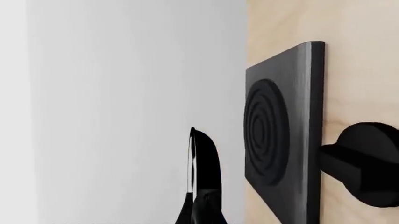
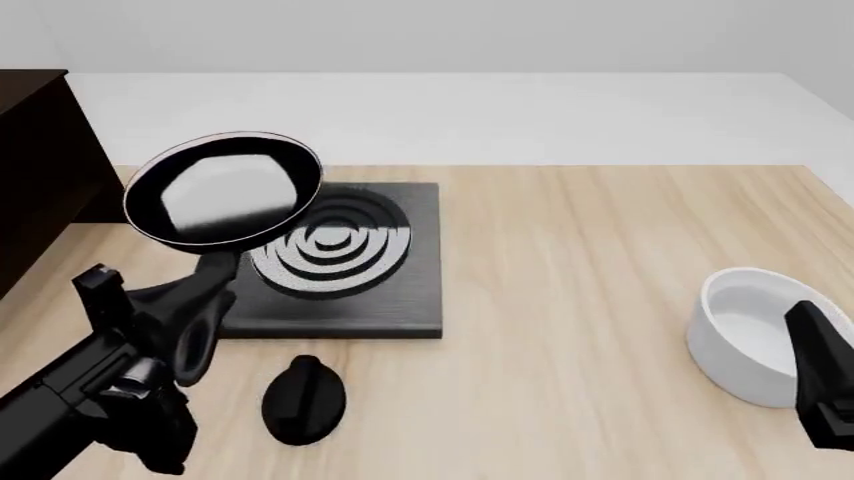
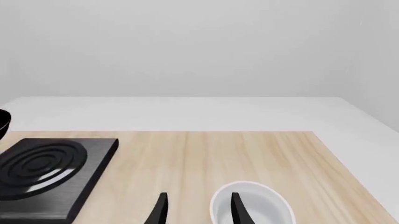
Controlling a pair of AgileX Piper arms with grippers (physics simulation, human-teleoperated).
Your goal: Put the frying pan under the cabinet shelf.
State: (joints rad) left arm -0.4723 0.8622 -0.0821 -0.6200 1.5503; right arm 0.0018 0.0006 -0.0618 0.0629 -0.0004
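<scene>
The frying pan (image 2: 224, 190), black with a glossy pale grey inside, is held tilted in the air above the left part of the square stove plate (image 2: 400, 290). My left gripper (image 2: 203, 295) is shut on its short black handle. In the left wrist view the pan (image 1: 203, 172) shows edge-on. The dark cabinet shelf (image 2: 34, 170) stands at the table's far left, to the left of the pan. My right gripper (image 3: 198, 212) is open and empty, low at the right beside the white bowl (image 3: 252, 205).
The stove plate (image 1: 283, 140) with grey rings lies left of the table's middle. A black knob-shaped object (image 2: 304, 398) lies in front of it. The deep white bowl (image 2: 754, 335) stands at the right. The table's far edge meets a pale wall.
</scene>
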